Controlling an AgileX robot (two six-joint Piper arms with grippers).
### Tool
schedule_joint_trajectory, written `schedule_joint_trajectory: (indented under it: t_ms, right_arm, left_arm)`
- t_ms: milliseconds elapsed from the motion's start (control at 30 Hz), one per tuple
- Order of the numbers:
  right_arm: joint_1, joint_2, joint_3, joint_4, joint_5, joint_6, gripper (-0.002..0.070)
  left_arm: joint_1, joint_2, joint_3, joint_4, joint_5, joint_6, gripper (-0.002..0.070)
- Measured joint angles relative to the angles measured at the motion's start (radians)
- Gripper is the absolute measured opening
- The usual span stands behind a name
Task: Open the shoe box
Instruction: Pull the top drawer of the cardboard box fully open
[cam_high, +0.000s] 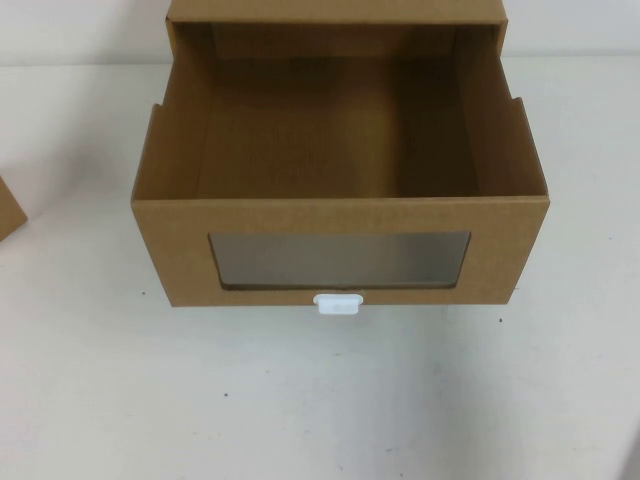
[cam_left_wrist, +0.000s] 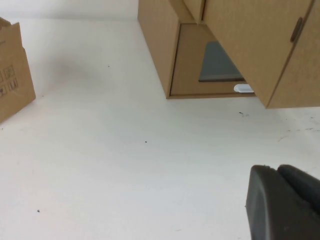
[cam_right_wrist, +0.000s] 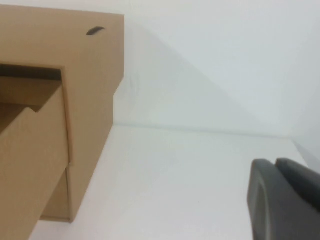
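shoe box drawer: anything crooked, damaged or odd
Nothing stands out: the drawer is pulled straight out of the shoe box, empty, window and white handle intact. The left gripper hangs left of it, the right gripper right, both clear.

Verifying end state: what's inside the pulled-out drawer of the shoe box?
Drawer shows only bare cardboard floor; the strip behind its front wall is hidden. Left gripper and right gripper, both shut, hang clear beside the shoe box.

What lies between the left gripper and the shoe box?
Bare table between left gripper and shoe box, left wrist view; right gripper, shut, off the box's right side.
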Motion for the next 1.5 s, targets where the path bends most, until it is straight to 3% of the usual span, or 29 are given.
schedule_joint_trajectory:
  t_ms: [633, 1000, 1367, 1500]
  right_arm:
    - [0.0, 0.0, 0.0, -0.006, -0.092, 0.0, -0.0018]
    - [0.0, 0.0, 0.012, 0.004, -0.045, -0.002, -0.0018]
    - [0.0, 0.0, 0.022, -0.008, -0.184, -0.059, -0.0018]
    - [0.0, 0.0, 0.022, -0.022, -0.29, -0.154, -0.0018]
  left_arm:
    - [0.0, 0.0, 0.0, 0.0, 0.0, -0.007, -0.0006]
    - [0.0, 0.0, 0.0, 0.0, 0.0, -0.007, -0.0006]
    - [0.0, 0.0, 0.0, 0.0, 0.0, -0.007, -0.0006]
    - [0.0, 0.0, 0.0, 0.0, 0.0, -0.007, -0.0006]
